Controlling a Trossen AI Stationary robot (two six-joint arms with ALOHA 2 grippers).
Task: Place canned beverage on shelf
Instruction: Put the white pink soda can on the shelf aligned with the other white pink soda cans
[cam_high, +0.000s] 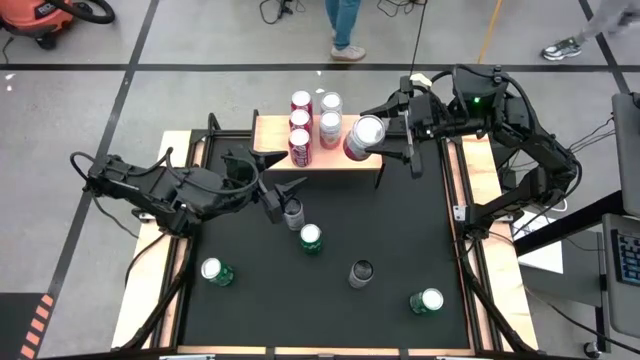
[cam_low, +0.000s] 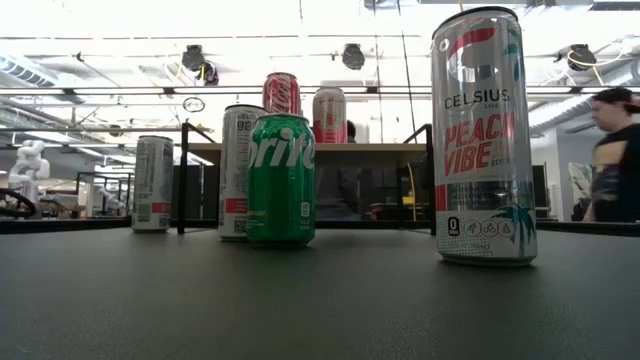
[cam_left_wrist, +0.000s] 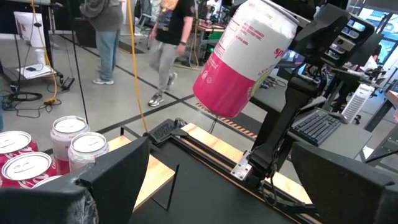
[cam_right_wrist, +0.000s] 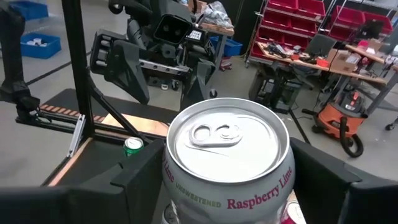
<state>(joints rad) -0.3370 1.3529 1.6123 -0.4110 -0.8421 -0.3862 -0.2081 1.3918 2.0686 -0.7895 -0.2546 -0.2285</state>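
the right pincer (cam_high: 378, 135) holds a pink-and-white raspberry can (cam_high: 363, 137), tilted, above the bare right part of the shelf (cam_high: 268, 131); by the look of it, not yet set down. the left pincer (cam_high: 272, 188) stands wide and empty, hovering near a silver can (cam_high: 293, 212) on the black mat (cam_high: 400, 230). five cans already stand around the shelf's middle. five more wait on the mat, so roughly half remains.
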